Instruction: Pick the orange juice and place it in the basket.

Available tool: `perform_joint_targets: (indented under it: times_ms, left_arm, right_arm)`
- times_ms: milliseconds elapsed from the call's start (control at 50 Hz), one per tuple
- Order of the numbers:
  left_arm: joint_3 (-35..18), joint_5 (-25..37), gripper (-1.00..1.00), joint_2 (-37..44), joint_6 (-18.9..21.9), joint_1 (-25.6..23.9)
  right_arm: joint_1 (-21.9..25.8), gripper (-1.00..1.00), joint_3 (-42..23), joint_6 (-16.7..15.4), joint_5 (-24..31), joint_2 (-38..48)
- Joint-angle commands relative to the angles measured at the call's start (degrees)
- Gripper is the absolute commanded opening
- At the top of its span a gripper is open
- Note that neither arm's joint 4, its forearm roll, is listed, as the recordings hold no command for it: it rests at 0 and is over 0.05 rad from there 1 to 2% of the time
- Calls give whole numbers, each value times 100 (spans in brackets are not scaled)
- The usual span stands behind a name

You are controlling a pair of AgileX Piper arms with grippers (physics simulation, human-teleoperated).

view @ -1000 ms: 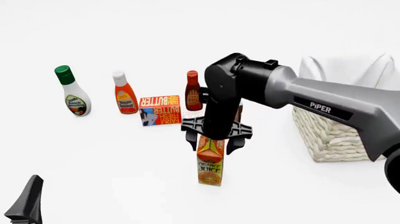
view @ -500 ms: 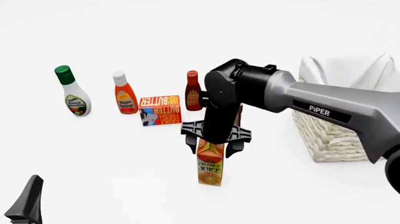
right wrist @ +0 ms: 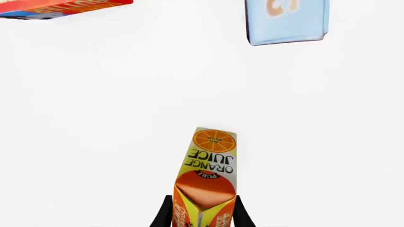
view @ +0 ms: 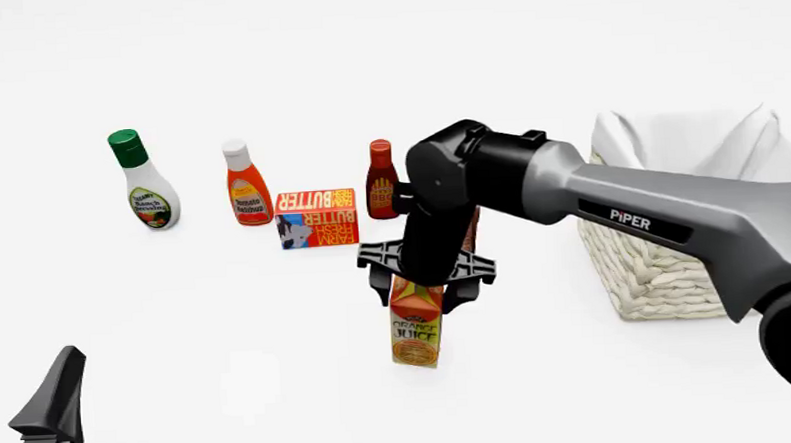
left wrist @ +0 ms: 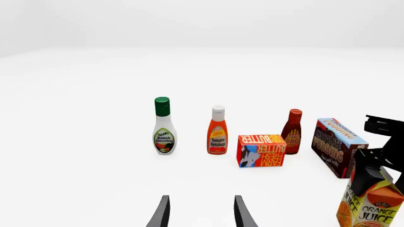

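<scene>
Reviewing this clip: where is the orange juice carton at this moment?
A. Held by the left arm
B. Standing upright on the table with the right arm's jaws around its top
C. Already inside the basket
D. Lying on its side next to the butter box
B. The orange juice stands upright on the table, and the right gripper has a jaw on either side of its gabled top; the basket sits apart to the right, and the left gripper holds nothing.

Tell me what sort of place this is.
Likely a simulated tabletop test scene, not a real kitchen: a featureless white surface, groceries such as the butter box and orange juice standing loose, and a wicker basket.
</scene>
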Motion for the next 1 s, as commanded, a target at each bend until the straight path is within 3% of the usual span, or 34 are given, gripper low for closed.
perform_joint_targets:
  times_ms: [20, 400, 620, 780, 880, 1000]
  left_arm:
    - [3, 4, 100, -15, 9, 1]
    - [3, 4, 100, -14, 8, 2]
    - [3, 4, 100, -15, 8, 3]
    - [3, 4, 100, -14, 7, 1]
    - [3, 4, 100, -14, 7, 1]
    - [3, 4, 100, -14, 8, 0]
  right_arm:
    - [-51, -100, -125, -8, 164, 74]
    - [-91, -100, -673, -156, 714, -45]
    - [23, -100, -666, -97, 721, -185]
    - [64, -100, -628, -159, 721, -428]
    - [-34, -100, -622, -366, 721, -539]
    - [53, -100, -644, -319, 721, -686]
